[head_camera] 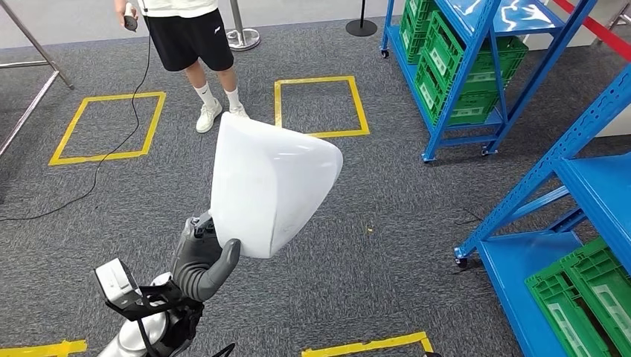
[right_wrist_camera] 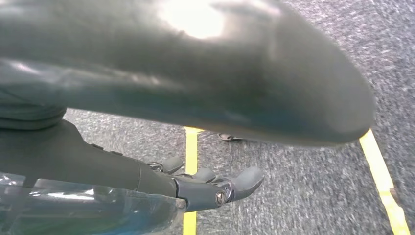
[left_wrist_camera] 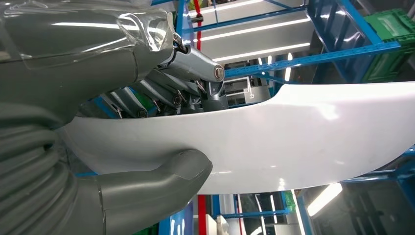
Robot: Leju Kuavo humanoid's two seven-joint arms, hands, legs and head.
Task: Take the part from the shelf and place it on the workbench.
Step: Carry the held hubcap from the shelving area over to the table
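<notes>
One white part (head_camera: 271, 182) gripped by left hand (head_camera: 201, 260) | right hand (right_wrist_camera: 195, 183) loosely spread over carpet (right_wrist_camera: 303, 186)

Head view: the part (head_camera: 271, 186) sits centre, above the floor (head_camera: 387, 245), gripped at its lower left edge by the left hand (head_camera: 202, 260), which rises from below. Behind it, two taped squares (head_camera: 320, 105) lie side by side on the floor; a person (head_camera: 195, 52) stands between them, toward the rear. One shelf (head_camera: 465, 67) with crates (head_camera: 461, 63) stands rear right; another shelf (head_camera: 573, 245) stands near right, crates (head_camera: 588, 297) on its lower level. Right wrist view: the right hand (right_wrist_camera: 205, 183) hangs over the floor.
</notes>
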